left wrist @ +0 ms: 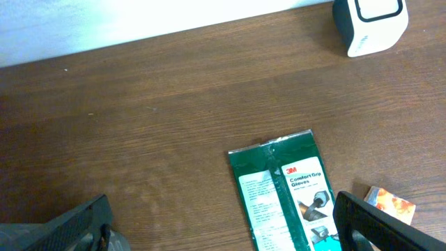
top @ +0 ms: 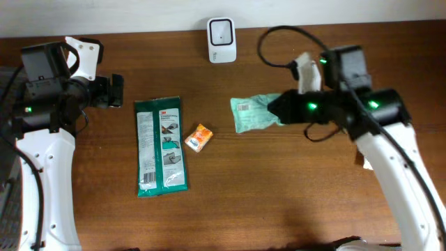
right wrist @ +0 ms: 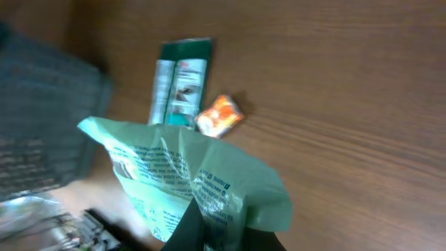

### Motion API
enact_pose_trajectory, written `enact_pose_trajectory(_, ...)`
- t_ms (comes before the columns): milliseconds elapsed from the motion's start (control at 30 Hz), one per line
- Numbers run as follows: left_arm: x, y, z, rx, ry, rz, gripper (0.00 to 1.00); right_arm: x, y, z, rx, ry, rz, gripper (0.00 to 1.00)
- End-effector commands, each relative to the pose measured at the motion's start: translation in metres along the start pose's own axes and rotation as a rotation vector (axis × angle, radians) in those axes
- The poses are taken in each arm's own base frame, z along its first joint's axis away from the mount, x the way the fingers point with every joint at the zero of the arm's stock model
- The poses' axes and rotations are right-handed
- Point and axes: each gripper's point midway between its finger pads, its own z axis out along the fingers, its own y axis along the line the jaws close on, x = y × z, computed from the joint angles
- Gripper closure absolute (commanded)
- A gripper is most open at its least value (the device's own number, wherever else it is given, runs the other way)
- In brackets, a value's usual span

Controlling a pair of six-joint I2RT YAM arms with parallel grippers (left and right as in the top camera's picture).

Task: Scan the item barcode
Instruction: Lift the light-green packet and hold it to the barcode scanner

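The right gripper (top: 280,109) is closed tight on the right end of a light green pouch (top: 252,113), its 2 fingers pinching the crumpled film. From the right wrist camera the pouch (right wrist: 198,183) fans out ahead of the gripper with its printed side showing. That view is blurred, but the pouch is clear of the worktop (top: 293,195). Seen from overhead, the pouch is right of centre with a white label (top: 243,107) at its left end. It sits below and a little to the right of the white scanner (top: 221,39), which stands at the far edge. The left gripper (top: 111,90) is spread fully open and holds nothing, near the left edge of the worktop. A dark green 3M packet (top: 162,145) lies flat left of centre. A small orange packet (top: 199,137) lies just beside its right edge, between it and the pouch.
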Motion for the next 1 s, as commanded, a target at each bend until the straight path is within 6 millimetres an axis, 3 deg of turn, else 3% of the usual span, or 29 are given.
enact_pose_trajectory(0,-0.008,0.0,-0.007,0.003,-0.027,0.014,0.01,-0.047,-0.005,0.02,0.243,-0.044,-0.065,0.96)
enact_pose_trajectory(100,-0.007,0.0,-0.007,0.003,-0.027,0.013,0.01,-0.109,-0.01,0.042,0.451,-0.113,-0.156,0.96)
enact_pose_trajectory(167,-0.008,0.0,-0.007,0.003,-0.027,0.014,0.01,-0.161,-0.027,0.061,0.643,-0.243,-0.258,0.96)
enact_pose_trajectory(267,-0.007,0.0,-0.007,0.003,-0.027,0.013,0.01,-0.209,-0.041,0.086,0.831,-0.384,-0.418,0.96)
enact_pose_trajectory(367,-0.008,0.0,-0.007,0.003,-0.027,0.014,0.01,-0.258,-0.031,0.132,0.907,-0.504,-0.714,0.96)
enact_pose_trajectory(500,-0.007,0.0,-0.007,0.003,-0.027,0.013,0.01,-0.28,-0.033,0.174,1.002,-0.531,-0.998,0.96)
enact_pose_trajectory(667,-0.007,0.0,-0.007,0.003,-0.027,0.013,0.01,-0.27,-0.057,0.221,1.056,-0.432,-1.146,0.96)
enact_pose_trajectory(867,-0.007,0.0,-0.007,0.003,-0.027,0.013,0.01,-0.271,-0.055,0.221,1.057,-0.449,-1.142,0.96)
enact_pose_trajectory(967,-0.007,0.0,-0.007,0.004,-0.027,0.013,0.01,-0.275,-0.044,0.207,1.04,-0.489,-1.103,0.96)
